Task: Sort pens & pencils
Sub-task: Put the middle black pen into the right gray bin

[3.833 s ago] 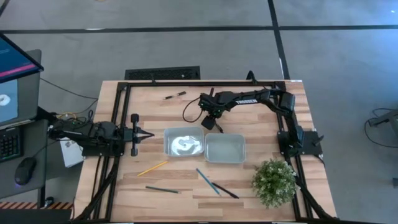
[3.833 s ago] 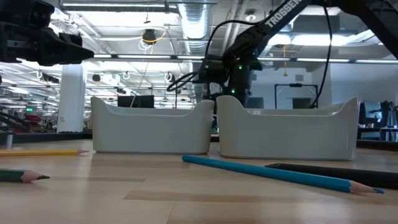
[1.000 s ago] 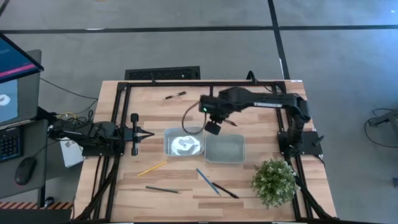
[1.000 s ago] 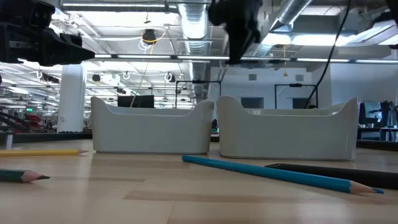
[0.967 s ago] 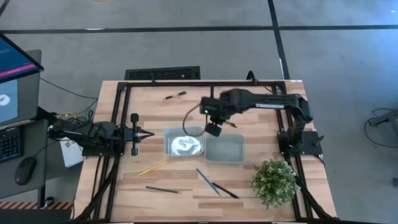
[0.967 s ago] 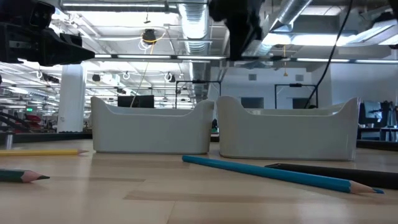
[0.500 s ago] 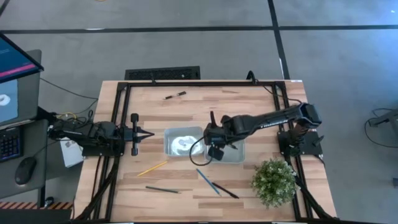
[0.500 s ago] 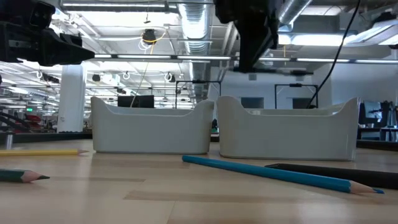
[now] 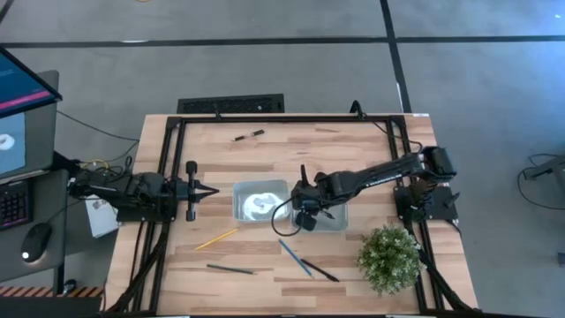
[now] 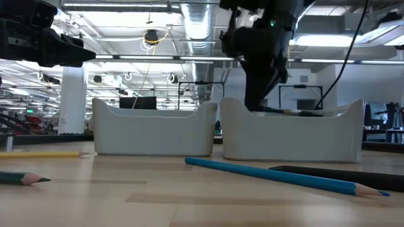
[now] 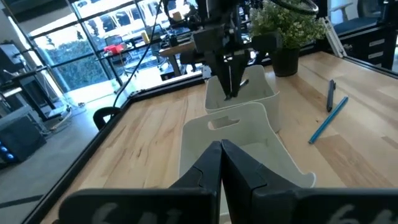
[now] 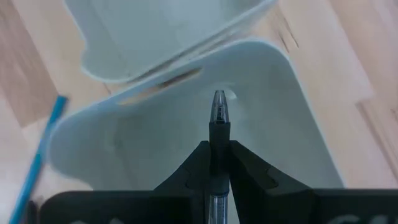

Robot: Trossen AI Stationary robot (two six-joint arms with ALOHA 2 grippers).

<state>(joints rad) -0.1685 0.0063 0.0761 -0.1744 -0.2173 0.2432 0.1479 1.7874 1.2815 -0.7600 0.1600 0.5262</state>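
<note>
The right gripper (image 12: 214, 163) hangs over the right white bin (image 9: 331, 215), fingers clamped on a pen (image 12: 218, 118) held nearly level above it; the left gripper (image 11: 221, 163) rests at the table's left side, fingers pressed together; the yellow pencil (image 9: 216, 238), grey-green pencil (image 9: 230, 268) and blue pencil (image 9: 294, 258) lie near the front edge; another pen (image 9: 248, 135) lies far back.

No text, label or number can be read in any view. The monitor (image 9: 19, 106) at the table's side shows only coloured shapes.
</note>
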